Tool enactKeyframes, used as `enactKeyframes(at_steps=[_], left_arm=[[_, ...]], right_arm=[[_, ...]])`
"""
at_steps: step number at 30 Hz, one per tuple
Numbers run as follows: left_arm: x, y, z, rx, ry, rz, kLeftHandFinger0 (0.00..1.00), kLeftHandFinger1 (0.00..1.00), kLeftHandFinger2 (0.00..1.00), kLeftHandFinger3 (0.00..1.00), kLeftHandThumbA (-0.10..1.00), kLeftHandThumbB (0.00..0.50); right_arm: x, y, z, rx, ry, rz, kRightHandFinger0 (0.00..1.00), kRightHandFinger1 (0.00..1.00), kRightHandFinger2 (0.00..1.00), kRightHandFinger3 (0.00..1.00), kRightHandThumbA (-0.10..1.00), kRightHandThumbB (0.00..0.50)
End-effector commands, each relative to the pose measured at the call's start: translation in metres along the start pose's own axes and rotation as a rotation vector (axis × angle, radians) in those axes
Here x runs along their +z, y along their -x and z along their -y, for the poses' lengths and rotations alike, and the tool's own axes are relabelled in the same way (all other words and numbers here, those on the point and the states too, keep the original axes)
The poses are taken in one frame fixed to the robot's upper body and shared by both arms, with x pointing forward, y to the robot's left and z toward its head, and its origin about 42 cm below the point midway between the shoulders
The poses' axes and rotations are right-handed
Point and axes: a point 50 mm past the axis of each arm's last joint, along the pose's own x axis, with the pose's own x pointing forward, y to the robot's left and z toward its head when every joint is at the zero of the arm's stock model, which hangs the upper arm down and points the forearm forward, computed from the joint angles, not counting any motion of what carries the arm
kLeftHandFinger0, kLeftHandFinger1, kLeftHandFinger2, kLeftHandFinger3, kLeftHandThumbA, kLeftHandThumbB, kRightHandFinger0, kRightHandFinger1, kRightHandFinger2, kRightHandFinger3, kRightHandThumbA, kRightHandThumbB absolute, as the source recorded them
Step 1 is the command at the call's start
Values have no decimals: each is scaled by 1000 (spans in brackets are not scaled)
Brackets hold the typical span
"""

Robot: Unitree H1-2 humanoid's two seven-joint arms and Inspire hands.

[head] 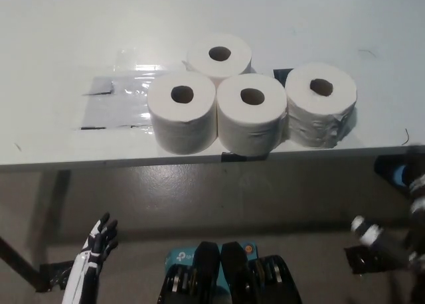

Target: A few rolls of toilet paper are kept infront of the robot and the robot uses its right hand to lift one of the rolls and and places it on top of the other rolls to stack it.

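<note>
Several white toilet paper rolls stand upright near the front edge of the white table [53,38]. The left roll [182,111], the middle roll [252,113] and the back roll [220,56] touch in a cluster. The right roll [321,103], its wrapping crumpled, stands against the middle one. No roll lies on top of another. My black right hand [388,247] is blurred at the lower right, above table level and apart from every roll. My white left hand [95,251] rests at the lower left in front of the table, open and holding nothing.
Clear tape or plastic film [123,95] lies flat on the table left of the rolls, with dark tape marks at its edges. The table's front edge [99,163] runs across the picture just before the rolls. Below it lies grey floor and a dark table leg [16,257].
</note>
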Motion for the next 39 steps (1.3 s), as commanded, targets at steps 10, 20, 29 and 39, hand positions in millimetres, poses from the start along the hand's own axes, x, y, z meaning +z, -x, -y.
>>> enactKeyframes(at_steps=[10,20,29,39], left_arm=[[38,-15,0,-53,-66,127,1000,1000,1000,1000,1000,240],[21,-13,-2,-68,-31,63,1000,1000,1000,1000,1000,75],[17,-14,-2,-83,-48,66,1000,1000,1000,1000,1000,109],[20,-17,-3,-87,-41,70,1000,1000,1000,1000,998,98]], right_arm=[[112,-258,37,355,388,33,1000,1000,1000,1000,659,212],[81,-377,-16,919,652,-409,1000,1000,1000,1000,725,347],[67,-411,-51,1127,872,-551,1000,1000,1000,1000,832,404],[84,-436,-54,1188,1068,-660,1000,1000,1000,1000,919,365]])
